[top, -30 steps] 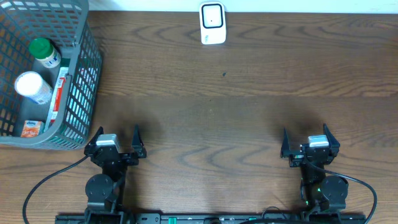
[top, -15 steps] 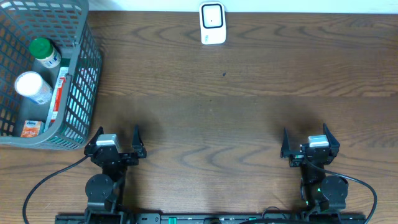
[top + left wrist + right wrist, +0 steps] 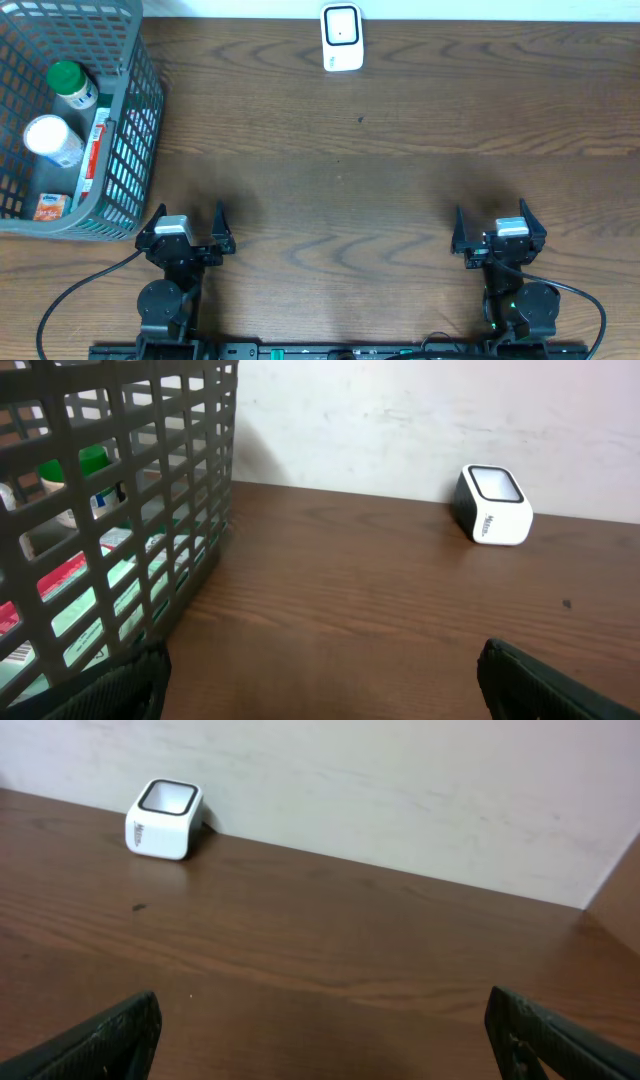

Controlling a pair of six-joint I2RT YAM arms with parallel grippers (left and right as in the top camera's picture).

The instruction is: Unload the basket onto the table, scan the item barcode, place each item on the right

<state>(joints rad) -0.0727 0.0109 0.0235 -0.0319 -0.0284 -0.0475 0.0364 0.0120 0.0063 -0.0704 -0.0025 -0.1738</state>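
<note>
Well short of the scanner (image 3: 341, 38) (window upward), left pincer (image 3: 190, 212) and right pincer (image 3: 491, 213) agape, empty.

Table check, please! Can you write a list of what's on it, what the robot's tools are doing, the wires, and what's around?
Surface: brown wooden table.
Job's things: white scanner at the far edge; gray basket at the far left holding a green-capped bottle, a white-capped bottle, a red-and-white box and an orange packet.
Clutter: nothing seen.
Grippers: left tool and right tool both open, holding nothing, at the near edge.
Cables: black cables loop beside each arm's base.
Surroundings: white wall behind the table.
</note>
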